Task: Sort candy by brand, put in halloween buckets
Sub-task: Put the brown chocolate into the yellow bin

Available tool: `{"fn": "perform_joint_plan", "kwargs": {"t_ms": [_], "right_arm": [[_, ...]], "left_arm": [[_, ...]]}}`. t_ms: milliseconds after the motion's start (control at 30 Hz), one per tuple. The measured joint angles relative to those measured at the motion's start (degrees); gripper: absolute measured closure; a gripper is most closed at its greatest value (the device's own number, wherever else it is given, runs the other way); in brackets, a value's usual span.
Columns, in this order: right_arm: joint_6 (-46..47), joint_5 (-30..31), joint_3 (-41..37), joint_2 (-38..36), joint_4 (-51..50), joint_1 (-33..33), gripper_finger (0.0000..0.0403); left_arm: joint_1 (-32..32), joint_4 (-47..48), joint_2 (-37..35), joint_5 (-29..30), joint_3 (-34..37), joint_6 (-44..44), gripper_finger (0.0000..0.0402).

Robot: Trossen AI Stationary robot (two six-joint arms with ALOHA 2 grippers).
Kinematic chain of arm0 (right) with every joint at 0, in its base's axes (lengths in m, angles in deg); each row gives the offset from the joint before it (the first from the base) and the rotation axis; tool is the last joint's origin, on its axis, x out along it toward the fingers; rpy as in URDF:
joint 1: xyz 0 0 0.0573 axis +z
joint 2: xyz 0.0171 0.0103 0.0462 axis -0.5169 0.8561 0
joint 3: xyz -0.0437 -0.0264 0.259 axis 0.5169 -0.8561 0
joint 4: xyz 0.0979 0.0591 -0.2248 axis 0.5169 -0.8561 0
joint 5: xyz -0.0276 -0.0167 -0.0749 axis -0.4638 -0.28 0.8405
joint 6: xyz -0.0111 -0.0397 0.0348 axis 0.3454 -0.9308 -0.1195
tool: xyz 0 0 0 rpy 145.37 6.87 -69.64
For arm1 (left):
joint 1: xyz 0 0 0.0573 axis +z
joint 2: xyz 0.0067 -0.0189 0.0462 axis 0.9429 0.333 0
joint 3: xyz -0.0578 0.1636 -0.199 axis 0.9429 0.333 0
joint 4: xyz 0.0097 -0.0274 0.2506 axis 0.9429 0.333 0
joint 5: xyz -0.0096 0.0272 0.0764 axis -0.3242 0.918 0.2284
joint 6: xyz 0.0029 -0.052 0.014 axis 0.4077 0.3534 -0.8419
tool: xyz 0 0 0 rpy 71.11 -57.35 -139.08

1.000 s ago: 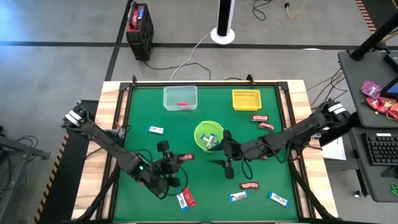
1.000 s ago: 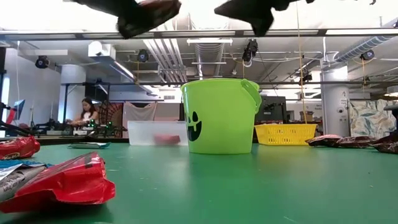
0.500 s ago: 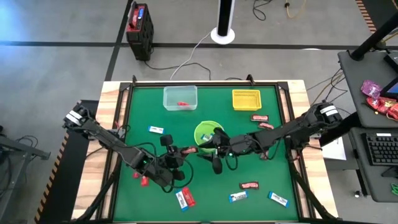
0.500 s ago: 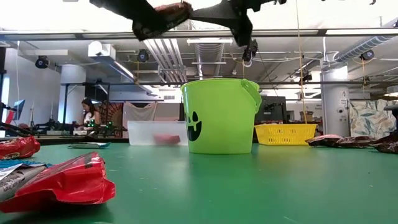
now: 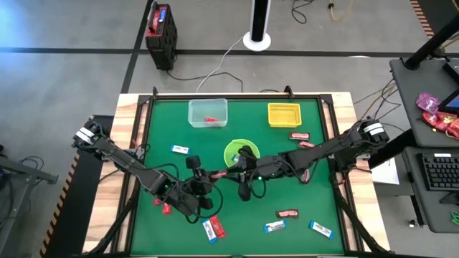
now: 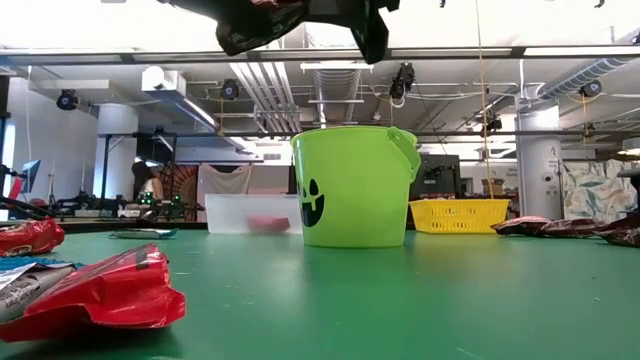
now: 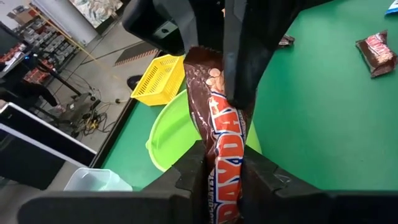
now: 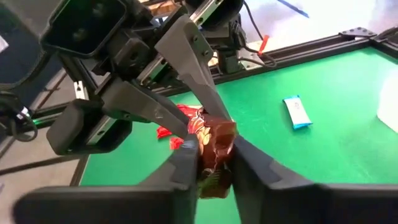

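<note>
A dark brown candy bar (image 7: 217,118) with orange lettering hangs in the air between my two grippers, just in front of the lime-green round bucket (image 5: 240,152). My left gripper (image 7: 221,171) is shut on one end of it and my right gripper (image 8: 211,158) is shut on the other end. In the high view the two grippers meet tip to tip at the bar (image 5: 219,175). The clear box (image 5: 208,112) holds a red candy. The yellow mesh basket (image 5: 284,115) stands at the far right. My left gripper pinches the bar's near end (image 7: 219,163) between its two fingers (image 7: 194,175), which lie roughly level and in line with the bar. The bar is lifted clear of the table. My right gripper pinches the bar's opposite end (image 8: 214,140) between its two fingers (image 8: 185,160), coming level from the table's right side. In the left wrist view its fingers (image 7: 242,68) cover that end.
Loose candy lies on the green mat: blue-and-white pieces (image 5: 180,150) (image 5: 275,226) (image 5: 321,228), red ones (image 5: 288,213) (image 5: 214,228) (image 5: 165,208), dark brown ones (image 5: 299,135) (image 5: 306,145). A raised black frame (image 5: 147,107) borders the mat.
My right gripper has moved toward the table's left, to my left gripper, and has shut on the free end of the brown bar. My left gripper has kept its hold and shifted slightly toward the green bucket.
</note>
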Motion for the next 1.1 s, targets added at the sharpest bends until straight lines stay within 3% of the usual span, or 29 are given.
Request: {"fn": "perform_joint_plan", "kwargs": {"t_ms": [167,467,667,900,1000,1100], "right_arm": [[-0.37,-1.0,0.08,-0.07,-0.15,0.0,0.0363],[-0.38,-0.85,0.61,-3.06,-6.52,-0.57,0.0369],[1.32,6.94,5.49,-8.27,-27.39,-2.63,0.0371],[10.52,22.88,12.41,-11.06,-61.62,-11.02,0.0373],[16.47,22.65,12.95,-11.21,-73.81,-18.48,0.0374],[17.06,20.26,11.53,-11.21,-78.68,-26.49,0.0372]], "left_arm": [[0.0,-0.06,-0.02,-0.09,0.0,0.55,0.0312],[0.0,0.9,-0.51,-0.02,-0.31,1.7,0.0201],[0.17,2.63,-1.73,0.26,-0.31,1.71,0.0176],[0.66,7.91,-4.62,1.35,-0.32,2.25,0.0175],[1.78,12.08,-6.81,-3.36,-0.33,4.09,0.0179],[3.48,16.52,-8.99,-10.09,-0.28,6.01,0.0186]]}}
